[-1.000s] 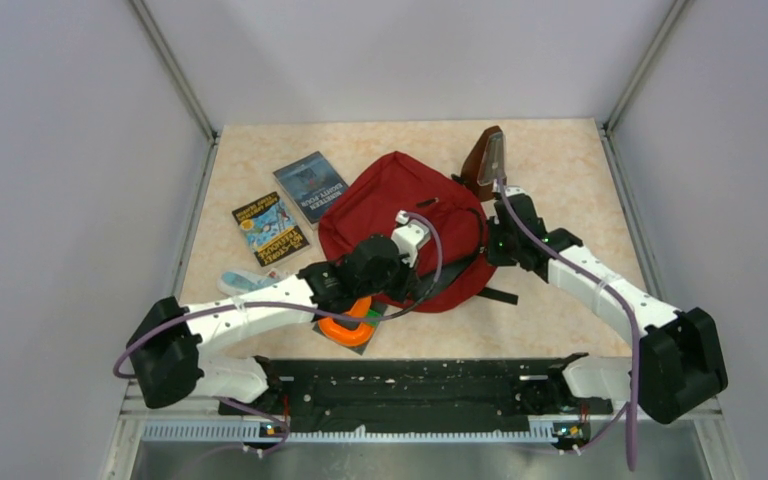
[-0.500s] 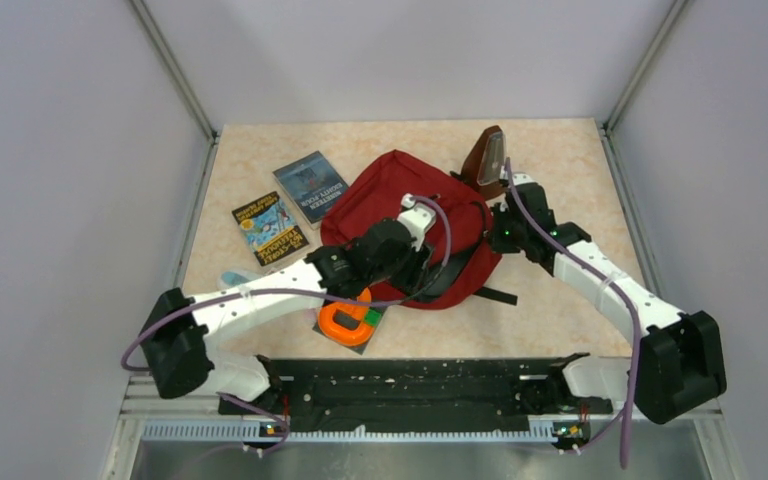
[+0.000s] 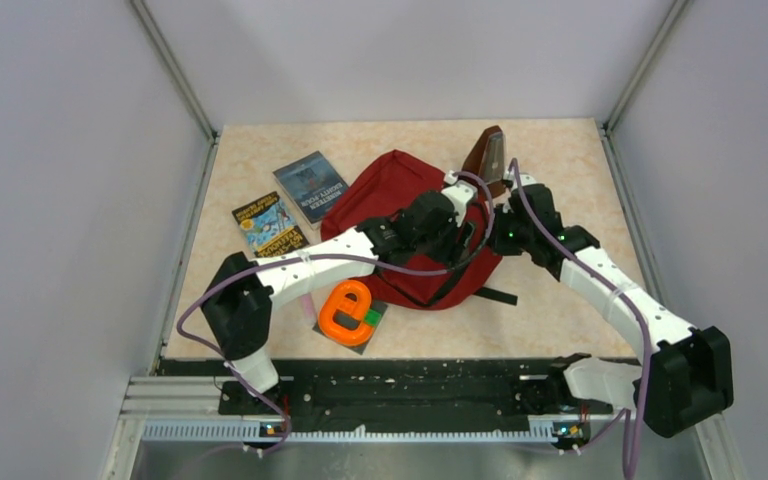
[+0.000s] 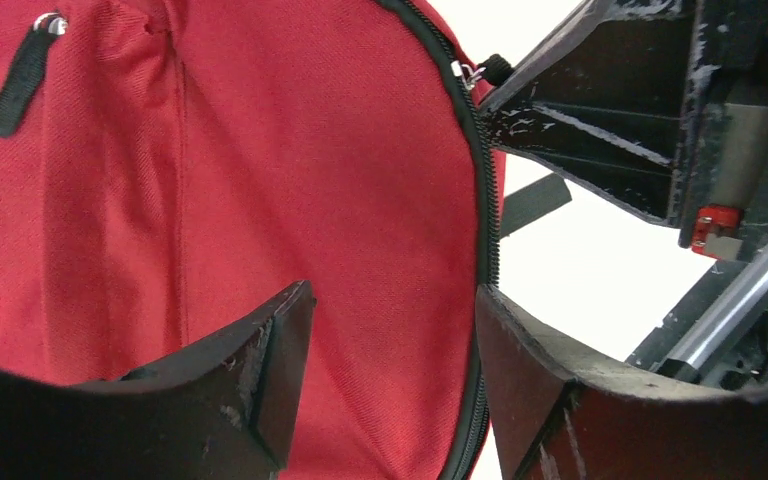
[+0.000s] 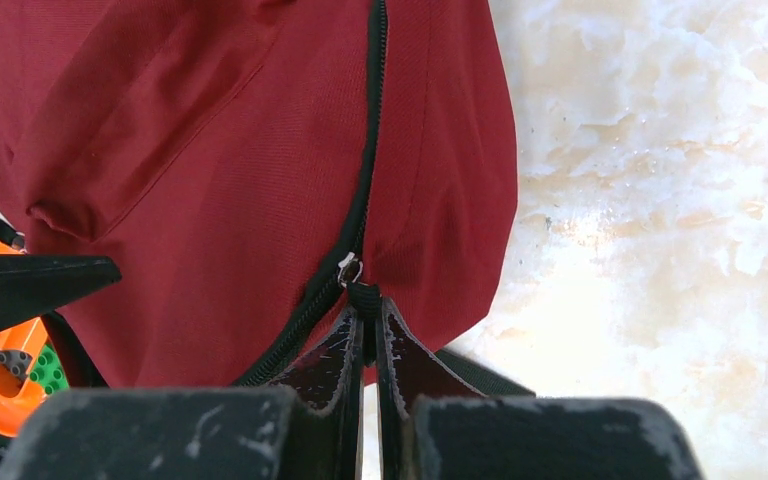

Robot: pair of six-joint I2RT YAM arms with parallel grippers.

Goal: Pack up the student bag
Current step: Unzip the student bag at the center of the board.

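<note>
Step in hand, as I judged it, was getting the zip open. The right gripper (image 5: 368,310) was clenched on the black zipper pull (image 5: 363,295), fingertips pressed flat together just below its small metal ring (image 5: 348,268). The left gripper (image 4: 392,310) hung released, its jaws spread over the red cloth just beside the zipper track (image 5: 365,150) and grasping nothing. To do this well, I thought the left should pinch or press the fabric close to the track before any pull, or else the whole soft bag would likely drag along the table (image 3: 560,180). The right would then need to draw along the curve of the track, not across it, keeping the tab low so it did not slip from so thin a pinch. The two grippers sat close together, so a clash seemed a risk. The student bag (image 3: 400,215) lay flat in the middle of the table, toward the far side, with two books (image 3: 290,208) to its left, a brown metronome (image 3: 487,160) at its far right corner and an orange toy (image 3: 348,308) by its near edge. Dark red weave, slack and creased, black zipper curving round the edge, a black strap (image 3: 495,296) poking out at the near right. Teeth looked meshed where I could see them. Contents hidden.
</note>
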